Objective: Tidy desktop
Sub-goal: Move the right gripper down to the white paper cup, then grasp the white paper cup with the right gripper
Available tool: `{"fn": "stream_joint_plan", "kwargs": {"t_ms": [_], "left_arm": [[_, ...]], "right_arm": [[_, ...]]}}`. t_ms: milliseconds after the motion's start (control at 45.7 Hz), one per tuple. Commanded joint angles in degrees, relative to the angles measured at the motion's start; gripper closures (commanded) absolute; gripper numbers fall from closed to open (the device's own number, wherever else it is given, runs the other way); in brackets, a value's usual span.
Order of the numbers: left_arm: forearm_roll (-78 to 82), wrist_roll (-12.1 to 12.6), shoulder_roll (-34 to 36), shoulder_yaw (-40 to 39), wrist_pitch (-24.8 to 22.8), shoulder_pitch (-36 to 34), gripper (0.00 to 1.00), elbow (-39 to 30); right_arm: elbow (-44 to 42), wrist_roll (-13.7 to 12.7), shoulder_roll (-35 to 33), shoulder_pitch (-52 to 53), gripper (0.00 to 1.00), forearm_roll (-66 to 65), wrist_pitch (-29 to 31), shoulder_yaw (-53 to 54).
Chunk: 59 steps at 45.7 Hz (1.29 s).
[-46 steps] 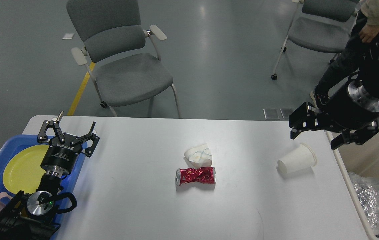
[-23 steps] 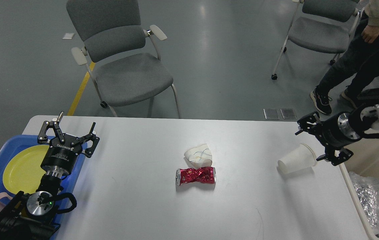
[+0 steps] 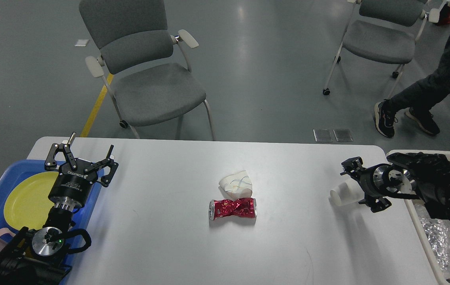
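At 3 o'clock on the desktop [image 3: 169, 245], the fallen cup [image 3: 341, 195] is straddled by the spread right gripper [image 3: 361, 186], placed for a grasp; the left gripper [image 3: 81, 160] is released.

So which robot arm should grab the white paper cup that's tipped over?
Probably the right gripper: its fingers already sit around the paper cup, next to the beige bin. The left gripper is across the desktop.
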Motion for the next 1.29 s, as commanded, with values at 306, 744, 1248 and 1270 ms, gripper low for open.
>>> {"fn": "stream_joint_plan", "kwargs": {"t_ms": [306, 744, 1248, 1270], "left_arm": [[0.00, 0.00, 0.00, 0.00, 0.00, -0.08, 0.04, 0.00], [0.00, 0.00, 0.00, 0.00, 0.00, -0.08, 0.04, 0.00], [0.00, 0.00, 0.00, 0.00, 0.00, -0.08, 0.04, 0.00], [0.00, 0.00, 0.00, 0.00, 0.00, -0.08, 0.04, 0.00]], "right_arm": [[-7.06, 0.62, 1.87, -7.57, 0.00, -3.27, -8.68, 8.57], [-8.47, 0.79, 3.63, -8.09, 0.08, -8.10, -12.28, 8.58], [-7.06, 0.79, 3.45, -8.45, 0.75, -9.94, -13.87, 8.75], [-6.63, 0.79, 3.36, -8.45, 0.80, -10.03, -13.87, 8.75]]}}
